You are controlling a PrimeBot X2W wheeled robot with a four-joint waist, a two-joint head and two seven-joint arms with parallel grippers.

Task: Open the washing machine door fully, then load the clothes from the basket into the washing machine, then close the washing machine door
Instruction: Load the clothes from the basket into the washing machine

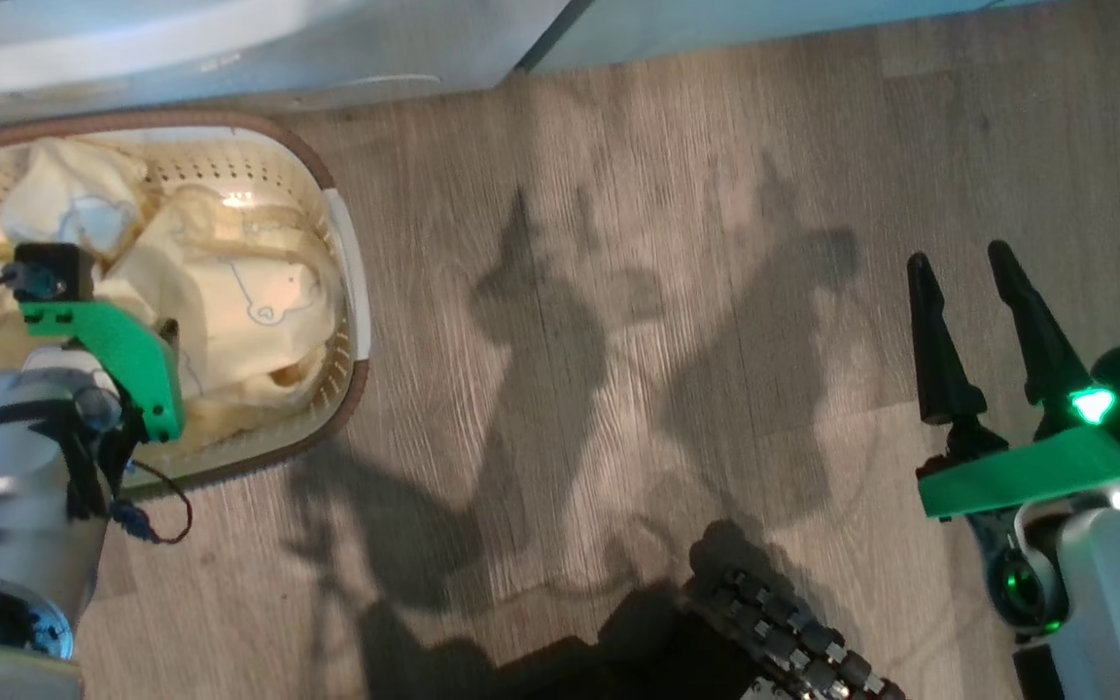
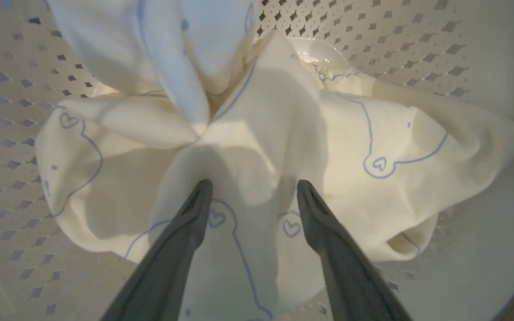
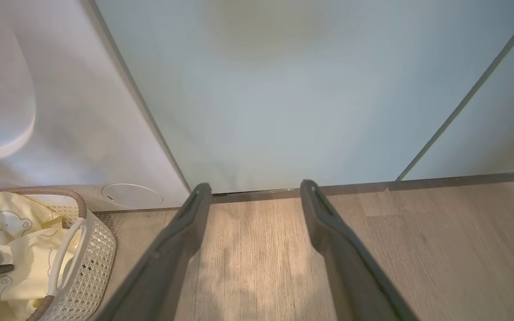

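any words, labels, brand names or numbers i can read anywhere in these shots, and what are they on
No readable text here.
clothes: only blue outline drawings and small hearts, no letters.
basket: no label or lettering visible.
washing machine: plain white panel, no lettering visible.

Wood-plank floor (image 1: pixel 677 175) below pale-green cabinet doors (image 3: pixel 283 89).
Dark shadows (image 1: pixel 541 389) cross centre frame; a thin seam (image 3: pixel 462 98) divides the doors, upper right.

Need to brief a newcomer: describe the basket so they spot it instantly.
Find the white washing machine beside the pale-green cabinet. On the wood floor at its foot sits the basket. Its cream perforated walls, brown rim and yellow clothes set it apart.
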